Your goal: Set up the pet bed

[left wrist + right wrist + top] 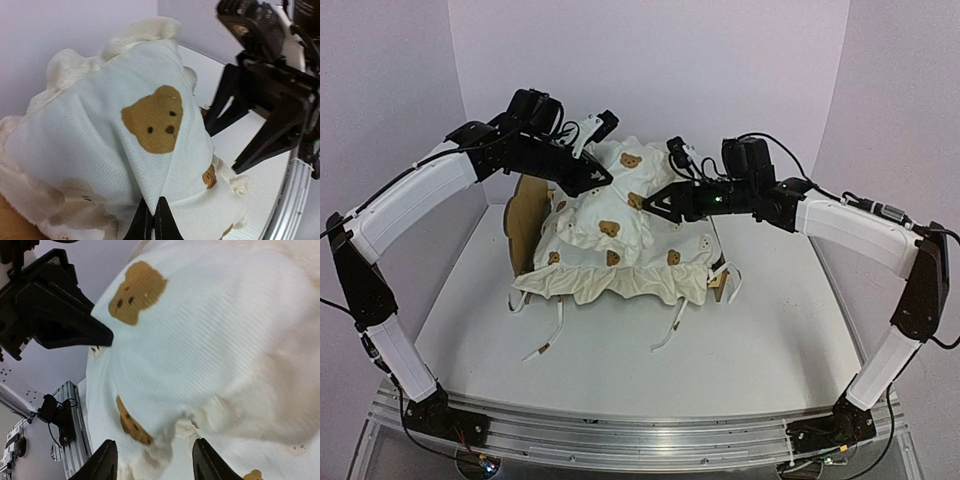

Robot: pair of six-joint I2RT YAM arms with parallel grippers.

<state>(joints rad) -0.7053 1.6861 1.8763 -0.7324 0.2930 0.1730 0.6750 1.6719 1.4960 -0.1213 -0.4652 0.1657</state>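
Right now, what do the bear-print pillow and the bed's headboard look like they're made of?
The bear-print pillow looks like woven cream cloth, likely cotton, with a matte finish. The left wrist view shows a fine ribbed weave and a fluffier ruffled edge. The headboard is a flat, light brown board, probably plywood or similar thin wood, also matte. Its even tan face suggests that, but the grain is too small to see.

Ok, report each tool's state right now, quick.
Left tool: closed, pinching the bear-print pillow.
Right tool: open, holding nothing.
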